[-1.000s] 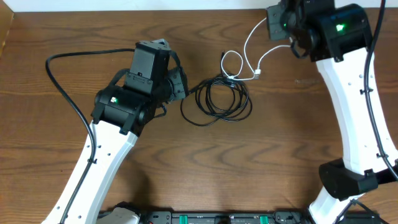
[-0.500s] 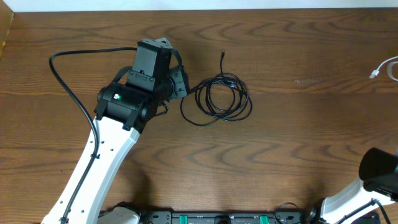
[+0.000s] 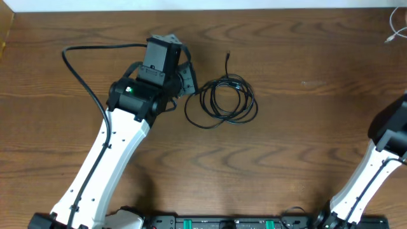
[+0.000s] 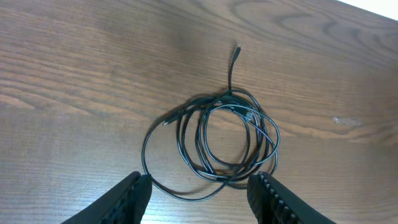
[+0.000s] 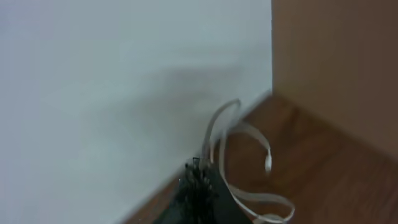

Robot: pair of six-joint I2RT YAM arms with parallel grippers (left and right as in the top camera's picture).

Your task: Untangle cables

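Note:
The long thin black cable [image 3: 236,81] lies in a loose coil on the wooden table, one plug end pointing away at the back. It also shows in the left wrist view [image 4: 230,99]. My left gripper [image 3: 191,79] is open and empty just left of the coil; its fingers [image 4: 202,196] are high above the table, not touching the coil. The short white cable [image 3: 395,28] is at the far right back corner, apart from the black one. In the blurred right wrist view my right gripper [image 5: 202,180] is shut on the white cable [image 5: 245,195], whose loops hang from the fingertips.
A thick black robot cable [image 3: 82,70] arcs left of the left arm. The right arm's white link [image 3: 381,165] stands at the right edge. A white wall [image 5: 112,93] and a brown panel [image 5: 336,68] lie behind the table's back edge.
The right arm swung off to the far right back corner, carrying the white cable away from the black coil. The left arm shifted slightly up and right; the coil stayed put.

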